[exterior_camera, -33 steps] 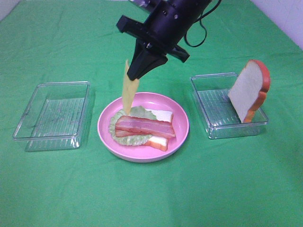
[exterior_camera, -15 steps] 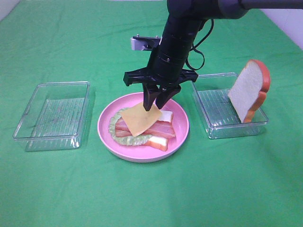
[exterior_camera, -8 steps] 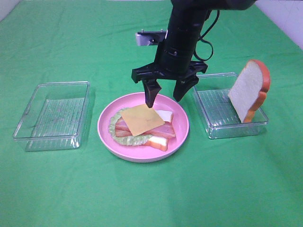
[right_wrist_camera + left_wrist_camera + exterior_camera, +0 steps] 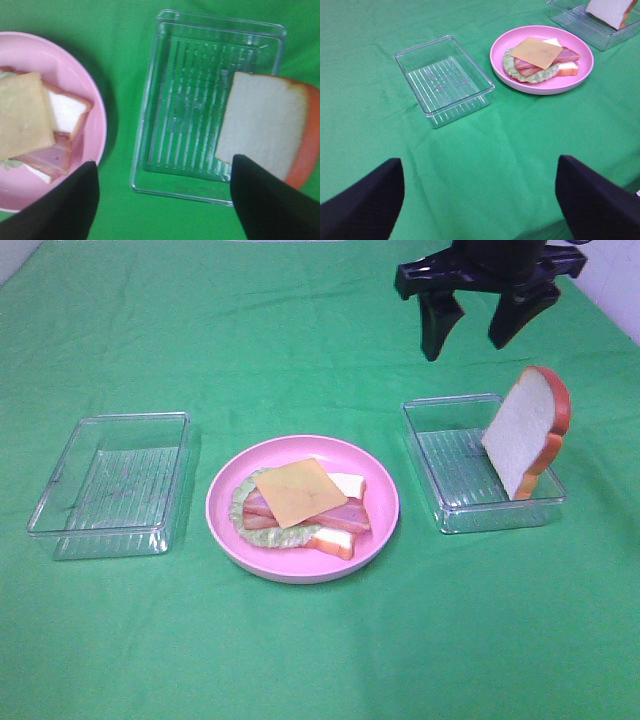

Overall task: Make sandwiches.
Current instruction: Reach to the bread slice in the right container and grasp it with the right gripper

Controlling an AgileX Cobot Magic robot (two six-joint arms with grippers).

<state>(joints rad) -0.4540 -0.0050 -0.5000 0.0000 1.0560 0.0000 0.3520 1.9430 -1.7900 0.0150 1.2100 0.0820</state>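
The half-built sandwich lies on the pink plate: a yellow cheese square on top of bacon, lettuce and a bread slice. A second bread slice stands upright, leaning against the right side of the right clear tray. My right gripper hangs open and empty, high above that tray's back left corner. In the right wrist view its fingers frame the tray, the bread slice and the cheese. My left gripper is open and empty, high over the cloth, well short of the plate.
An empty clear tray sits left of the plate, also seen in the left wrist view as the tray. A green cloth covers the whole table.
My right gripper let go of the cheese on the bacon, opened wide, then rose and moved back and right, from over the plate to above the right tray.
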